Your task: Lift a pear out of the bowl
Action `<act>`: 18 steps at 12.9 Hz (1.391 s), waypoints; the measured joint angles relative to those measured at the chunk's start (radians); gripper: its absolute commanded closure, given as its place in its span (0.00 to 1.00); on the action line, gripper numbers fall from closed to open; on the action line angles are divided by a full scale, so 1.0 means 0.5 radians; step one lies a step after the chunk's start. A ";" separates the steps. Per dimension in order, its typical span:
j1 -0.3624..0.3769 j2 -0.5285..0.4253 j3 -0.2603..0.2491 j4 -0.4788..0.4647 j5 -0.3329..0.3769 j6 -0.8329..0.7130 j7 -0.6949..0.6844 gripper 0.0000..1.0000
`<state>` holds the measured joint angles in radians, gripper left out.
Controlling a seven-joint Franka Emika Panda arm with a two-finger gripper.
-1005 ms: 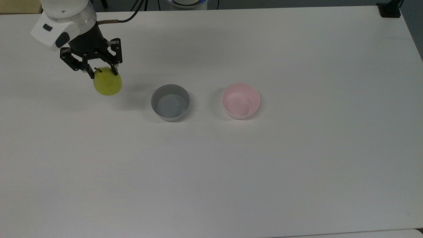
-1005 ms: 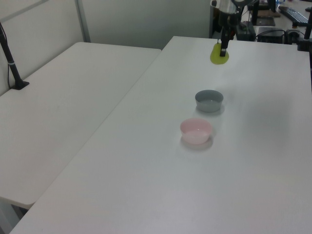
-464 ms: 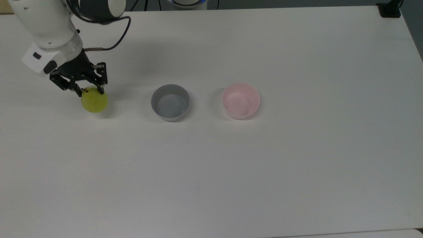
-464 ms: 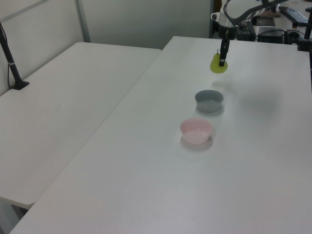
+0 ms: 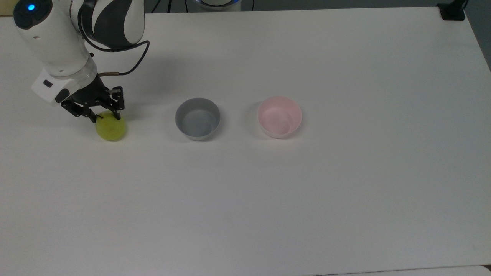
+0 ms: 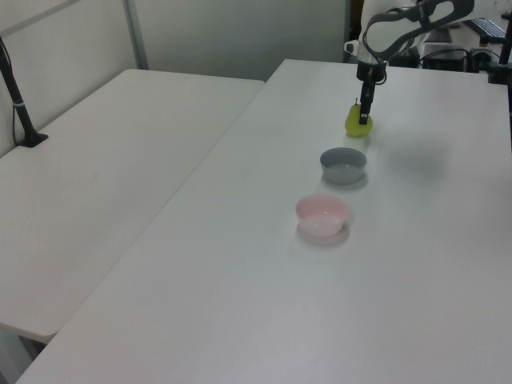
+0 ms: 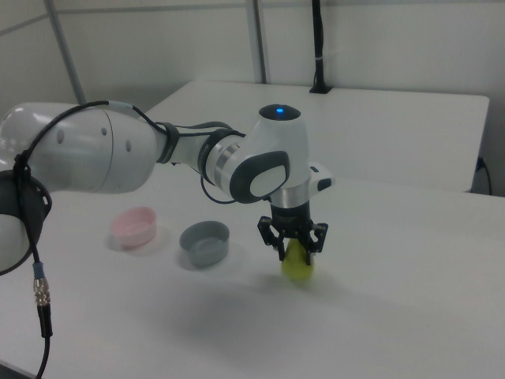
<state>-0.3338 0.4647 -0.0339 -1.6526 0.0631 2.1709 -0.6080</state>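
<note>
- Top view: the claw (image 5: pixel 105 114) is gripping the pear (image 5: pixel 111 128) by its upper part, well off to the top view's left of the grey bowl (image 5: pixel 198 118) and further still from the pink bowl (image 5: pixel 279 116). A second ago the pear was hanging higher and looked bigger under the claw; since then it has been coming down and sliding a little towards the top view's left, and in the last half second it has kept coming down. It is now looking as if it is sitting on the counter (image 5: pixel 268 199), with both bowls lying empty.
- Left view: the pear (image 6: pixel 357 124) is sitting low beyond the grey bowl (image 6: pixel 343 164), its shadow tight under it, where a second ago it was dangling clear of the surface. The claw (image 6: pixel 365 118) is clamped on it.
- Right view: the claw (image 7: pixel 295 247) is closed over the pear (image 7: pixel 297 264), which is resting on or just above the counter beside the grey bowl (image 7: pixel 204 241).
- To me, the lift out of the pink bowl (image 7: pixel 133 227) is done and the arm is setting the fruit down; letting go seems the next thing.
</note>
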 measured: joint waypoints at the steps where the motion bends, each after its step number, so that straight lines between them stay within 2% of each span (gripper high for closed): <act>1: 0.000 0.001 0.000 0.000 0.000 0.001 -0.001 0.51; 2: -0.001 0.001 0.000 0.001 0.000 0.001 -0.001 0.01; 7: -0.011 0.000 0.000 0.004 0.000 0.001 0.010 0.00; 10: -0.005 -0.046 0.001 0.025 0.000 -0.023 0.108 0.00; 13: 0.016 -0.173 0.009 0.048 0.000 -0.180 0.217 0.00; 18: 0.188 -0.490 0.009 0.057 -0.057 -0.586 0.669 0.00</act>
<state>-0.2398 0.2197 -0.0295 -1.6242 0.0345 1.8778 -0.2733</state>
